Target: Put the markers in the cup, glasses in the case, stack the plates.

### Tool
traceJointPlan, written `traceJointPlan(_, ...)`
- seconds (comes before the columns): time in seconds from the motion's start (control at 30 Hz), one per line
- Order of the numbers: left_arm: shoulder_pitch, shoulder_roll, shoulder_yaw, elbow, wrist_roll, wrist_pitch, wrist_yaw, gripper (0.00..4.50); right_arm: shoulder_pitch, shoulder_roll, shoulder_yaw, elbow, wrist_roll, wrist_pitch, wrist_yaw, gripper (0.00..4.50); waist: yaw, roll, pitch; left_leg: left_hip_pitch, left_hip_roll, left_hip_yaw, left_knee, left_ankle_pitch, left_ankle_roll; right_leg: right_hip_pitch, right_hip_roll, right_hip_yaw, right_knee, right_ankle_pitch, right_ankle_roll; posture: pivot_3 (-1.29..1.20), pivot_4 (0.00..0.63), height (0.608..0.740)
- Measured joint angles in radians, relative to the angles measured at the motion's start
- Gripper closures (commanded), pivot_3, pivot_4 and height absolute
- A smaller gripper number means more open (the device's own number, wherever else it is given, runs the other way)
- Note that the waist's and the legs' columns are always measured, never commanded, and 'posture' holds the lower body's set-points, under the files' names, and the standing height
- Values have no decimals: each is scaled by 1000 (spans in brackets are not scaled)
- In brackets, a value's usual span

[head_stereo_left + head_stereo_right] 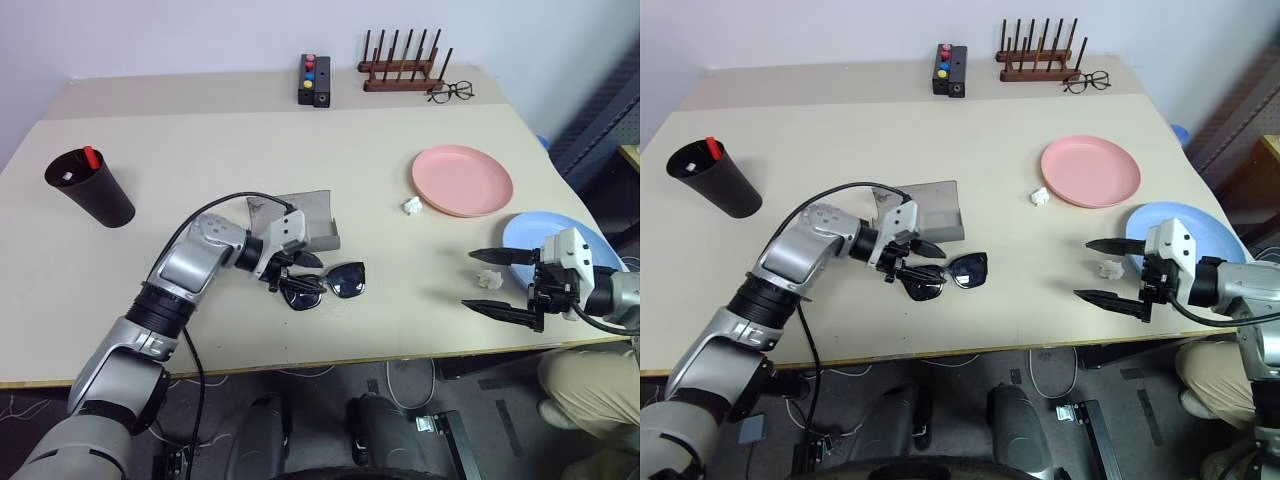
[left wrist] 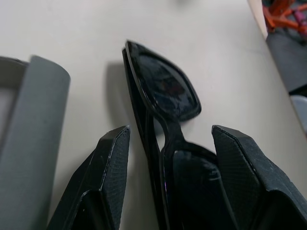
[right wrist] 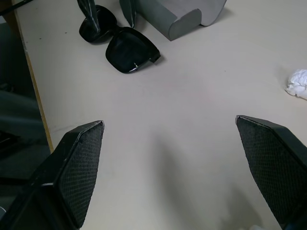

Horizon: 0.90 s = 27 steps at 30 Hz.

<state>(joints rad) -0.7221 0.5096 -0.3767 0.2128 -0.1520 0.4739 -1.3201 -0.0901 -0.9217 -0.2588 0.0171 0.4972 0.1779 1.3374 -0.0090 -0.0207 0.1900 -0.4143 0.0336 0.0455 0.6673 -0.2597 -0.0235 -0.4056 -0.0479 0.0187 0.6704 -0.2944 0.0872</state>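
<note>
The black glasses (image 1: 335,282) lie on the table just in front of the open grey case (image 1: 318,228). My left gripper (image 1: 300,275) is open, its fingers on either side of one lens (image 2: 192,187). A sliver of table shows between the case-side finger (image 2: 112,163) and the frame. The dark cup (image 1: 92,190) stands at the far left with the markers (image 1: 90,156) upright inside it. The pink plate (image 1: 462,180) sits at the right, and the light blue plate (image 1: 532,232) lies nearer, partly behind my right gripper (image 1: 468,279), which is wide open over bare table.
Two crumpled white scraps (image 1: 411,206) (image 1: 488,279) lie near the plates. At the back stand a black box with coloured buttons (image 1: 315,80), a wooden rack (image 1: 402,68) and wire-framed spectacles (image 1: 450,92). The table's front edge (image 1: 400,352) runs close below both grippers.
</note>
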Motion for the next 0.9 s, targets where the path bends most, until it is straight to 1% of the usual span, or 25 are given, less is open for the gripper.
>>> traceJointPlan(0.07,-2,-3,-4,23,12,-14,-5,1751,5,0,0,-14,1,4,-9,0,-1,0,0,0,0,0,0,0,0,0,0,0,0,0,0,0,150,740)
traceJointPlan(0.17,-21,-7,-14,61,29,-46,-13,2536,12,1,0,-23,8,10,-20,0,1,0,0,0,0,0,0,0,0,0,0,0,0,0,0,0,150,740)
traceJointPlan(0.23,-40,-17,-17,88,36,-73,-21,3434,21,2,-1,-39,17,12,-30,0,1,0,0,0,0,0,0,0,0,0,0,0,0,0,0,0,150,740)
traceJointPlan(0.3,-61,-27,-12,97,24,-95,-45,4425,35,2,-7,-46,20,13,-36,0,3,0,0,1,0,0,0,0,0,2,0,0,0,0,0,0,150,740)
traceJointPlan(0.43,-81,-51,-19,120,19,-123,-60,4474,55,2,-30,-63,29,13,-48,0,10,3,-2,11,-1,1,0,-1,1,13,0,0,-3,0,0,0,150,740)
traceJointPlan(0.73,-88,-53,-21,138,15,-148,-81,4474,76,2,-35,-72,30,13,-66,0,12,3,-2,11,0,0,0,-1,1,13,0,0,-3,0,0,0,150,740)
traceJointPlan(0.83,-87,-39,-18,113,0,-150,-110,4474,73,4,-34,-72,29,13,-72,0,13,3,-2,9,0,0,0,-1,1,12,0,0,-3,0,0,0,150,740)
traceJointPlan(0.9,-88,-20,9,86,-20,-148,-123,4474,64,8,-32,-70,29,12,-75,0,13,3,-2,8,0,-1,0,-1,1,9,1,0,-3,0,0,0,150,740)
